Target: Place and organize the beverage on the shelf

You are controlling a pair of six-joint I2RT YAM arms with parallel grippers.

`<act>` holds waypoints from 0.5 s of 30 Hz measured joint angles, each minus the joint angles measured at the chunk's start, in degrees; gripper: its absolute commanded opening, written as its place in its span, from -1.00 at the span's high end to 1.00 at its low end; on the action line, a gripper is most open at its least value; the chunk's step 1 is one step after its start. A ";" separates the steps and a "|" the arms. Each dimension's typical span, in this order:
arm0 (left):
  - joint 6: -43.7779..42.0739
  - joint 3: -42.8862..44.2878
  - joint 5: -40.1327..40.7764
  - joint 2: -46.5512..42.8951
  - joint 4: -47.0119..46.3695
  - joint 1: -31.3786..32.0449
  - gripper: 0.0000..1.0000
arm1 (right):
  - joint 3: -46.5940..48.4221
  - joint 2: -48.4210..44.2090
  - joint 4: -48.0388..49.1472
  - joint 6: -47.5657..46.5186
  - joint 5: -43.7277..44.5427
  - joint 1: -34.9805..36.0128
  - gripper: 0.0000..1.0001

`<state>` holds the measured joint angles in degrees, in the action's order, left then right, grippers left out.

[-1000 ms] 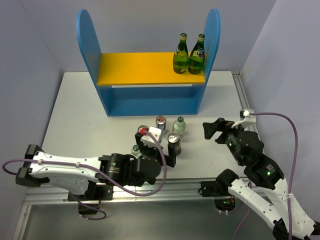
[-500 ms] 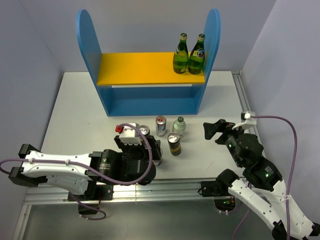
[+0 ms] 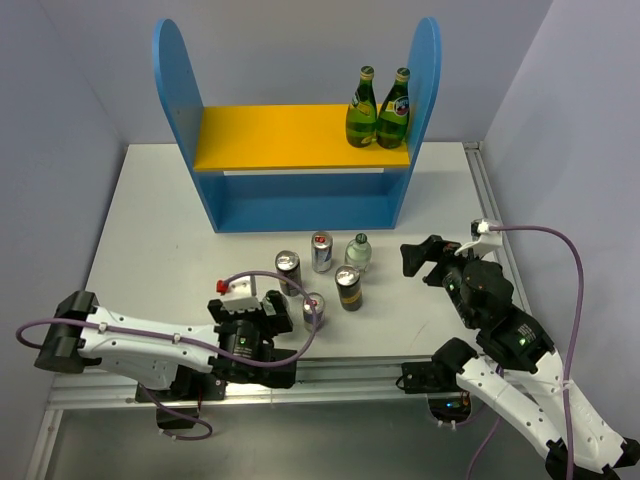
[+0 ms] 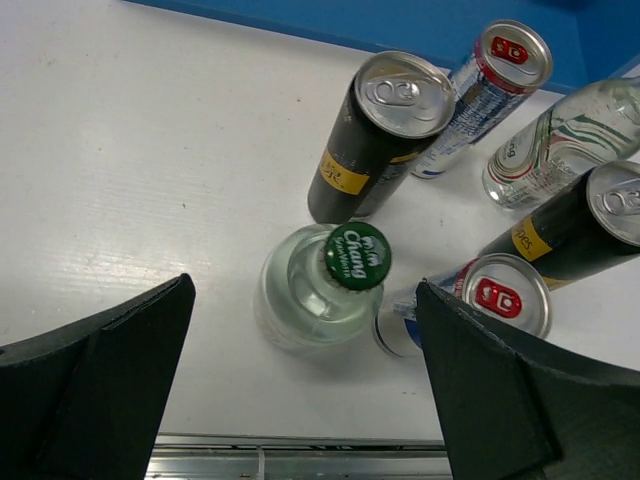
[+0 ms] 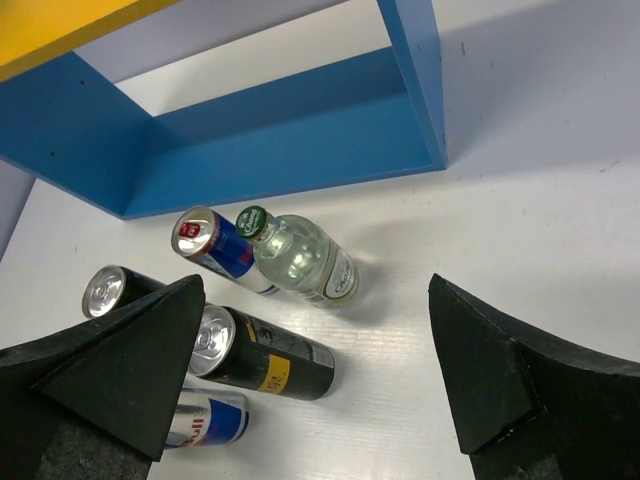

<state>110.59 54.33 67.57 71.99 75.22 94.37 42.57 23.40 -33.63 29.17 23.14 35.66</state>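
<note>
Before the blue, yellow-boarded shelf, the left gripper has retreated, jaws wide, above the clear green-capped glass bottle, likely the next pick.

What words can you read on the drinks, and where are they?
"Chang": on the green cap of the clear bottle, left wrist view.
"Bull", partly cut off: on the silver-blue can, right wrist view.
Too small to read: the print on the black cans, and on the green bottles on the shelf.
</note>
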 measured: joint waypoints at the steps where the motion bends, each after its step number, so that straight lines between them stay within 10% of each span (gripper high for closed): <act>1: 0.48 -0.83 0.17 -0.61 0.13 0.02 -0.99 | 0.00 0.00 0.00 0.02 0.00 0.00 -1.00; 15: -1.88 -4.96 4.59 2.56 -6.03 -0.50 -0.99 | -1.77 0.04 0.85 1.01 0.00 0.00 -1.00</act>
<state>108.71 49.36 72.16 74.54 69.19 93.86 40.80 23.44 -32.77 30.17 23.14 35.66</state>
